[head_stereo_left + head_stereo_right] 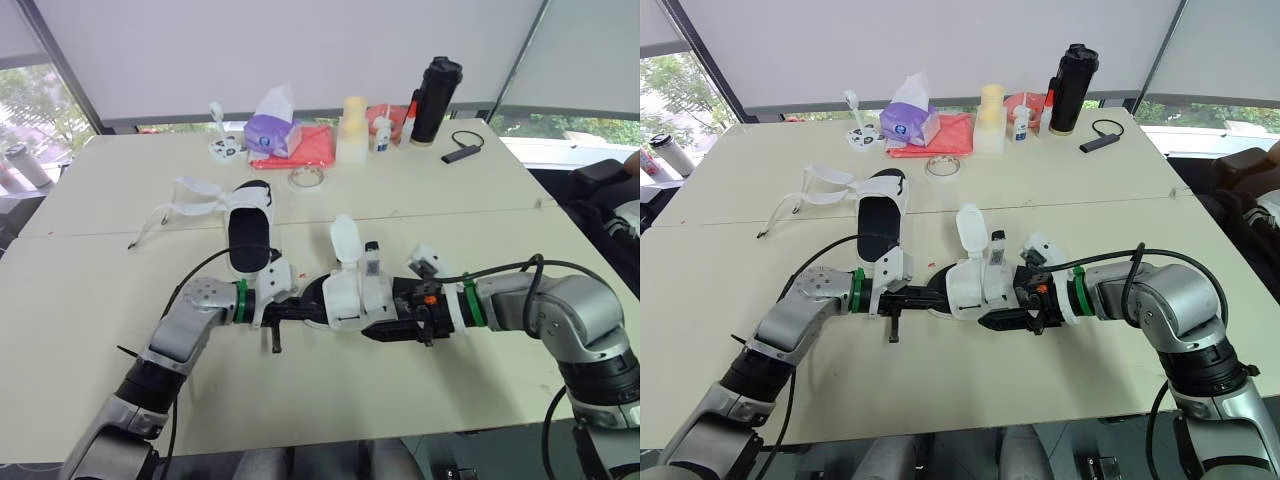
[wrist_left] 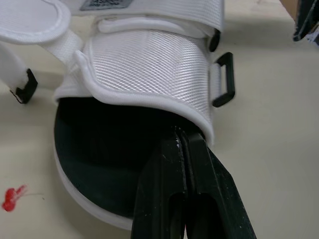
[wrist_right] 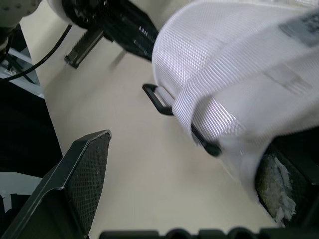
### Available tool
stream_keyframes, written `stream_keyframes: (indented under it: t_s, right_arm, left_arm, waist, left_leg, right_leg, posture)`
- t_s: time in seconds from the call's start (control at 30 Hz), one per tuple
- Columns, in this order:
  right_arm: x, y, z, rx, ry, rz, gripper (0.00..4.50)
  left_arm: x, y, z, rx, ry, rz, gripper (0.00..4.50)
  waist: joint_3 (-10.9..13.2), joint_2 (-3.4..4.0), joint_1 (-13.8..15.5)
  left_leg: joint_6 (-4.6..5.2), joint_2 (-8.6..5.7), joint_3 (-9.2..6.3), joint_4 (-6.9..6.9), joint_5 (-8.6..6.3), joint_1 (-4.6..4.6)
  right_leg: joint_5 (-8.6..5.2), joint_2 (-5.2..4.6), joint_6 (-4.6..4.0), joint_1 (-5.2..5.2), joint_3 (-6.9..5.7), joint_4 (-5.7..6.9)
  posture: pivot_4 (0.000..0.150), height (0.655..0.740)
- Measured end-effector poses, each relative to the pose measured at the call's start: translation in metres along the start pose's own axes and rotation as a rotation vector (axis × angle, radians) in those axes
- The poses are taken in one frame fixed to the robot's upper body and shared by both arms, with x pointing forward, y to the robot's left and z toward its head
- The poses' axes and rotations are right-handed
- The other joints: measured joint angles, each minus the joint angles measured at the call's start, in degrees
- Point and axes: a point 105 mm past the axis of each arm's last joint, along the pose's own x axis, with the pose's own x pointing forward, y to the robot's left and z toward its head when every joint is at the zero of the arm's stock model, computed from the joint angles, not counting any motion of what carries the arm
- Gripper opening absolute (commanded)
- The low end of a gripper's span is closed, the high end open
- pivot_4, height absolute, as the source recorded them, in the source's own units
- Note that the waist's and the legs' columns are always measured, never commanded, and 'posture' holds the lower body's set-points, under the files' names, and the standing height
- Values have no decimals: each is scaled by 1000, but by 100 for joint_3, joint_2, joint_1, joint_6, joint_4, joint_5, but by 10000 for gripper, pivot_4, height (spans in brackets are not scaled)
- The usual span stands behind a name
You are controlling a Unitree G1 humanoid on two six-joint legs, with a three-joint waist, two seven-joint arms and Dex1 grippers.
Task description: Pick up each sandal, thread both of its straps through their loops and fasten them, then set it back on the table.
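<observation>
Near edge: the table (image 1: 480, 400) ends just below both arms at the bottom of the head views, with bare top at lower left and lower right.
Left gripper (image 1: 305, 312): fingers pressed together. The left wrist view shows their tips tucked under the rim of the white upper, over the black footbed.
Right gripper (image 1: 385, 330): fingers spread. The right wrist view shows one textured pad (image 3: 84, 174) standing apart from the sandal.
Near sandal (image 1: 350, 290): centre of frame, between the two grippers, one strap flap upright.
Loop (image 2: 223, 79): black, hanging at the side of the upper.
Red mark (image 2: 12, 198): on the tabletop beside the sole.
Second sandal (image 1: 248, 230): just beyond, left of centre, its straps (image 1: 185, 200) splayed leftward.
Far edge: tissue box (image 1: 272, 128), red cloth (image 1: 305, 150) and black bottle (image 1: 435, 100) in a row at upper centre, well apart from the sandals.
</observation>
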Motion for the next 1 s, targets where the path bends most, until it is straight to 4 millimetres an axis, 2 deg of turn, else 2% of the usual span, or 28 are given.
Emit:
stream_keyframes:
  t_s: [0.3,0.63,1.0]
  right_arm:
    - [1,-2,2,0,-14,-20,44373]
    - [1,1,5,20,-41,-18,44373]
    - [4,6,4,15,-48,-9,44373]
  left_arm:
    - [11,8,4,55,-14,110,0]
    - [13,20,0,31,-27,203,0]
    - [14,28,5,46,-41,214,0]
  waist:
    - [0,0,-8]
    - [0,0,-9]
    - [0,0,-13]
  left_leg:
    - [0,1,0,0,0,1]
    - [0,0,0,0,0,1]
    - [0,0,0,0,0,1]
  right_leg:
    - [8,0,15,-2,0,2]
    - [9,1,16,-2,0,3]
    - [10,1,18,-2,0,3]
  posture:
    - [1500,7400]
    - [1500,7400]
    - [1500,7400]
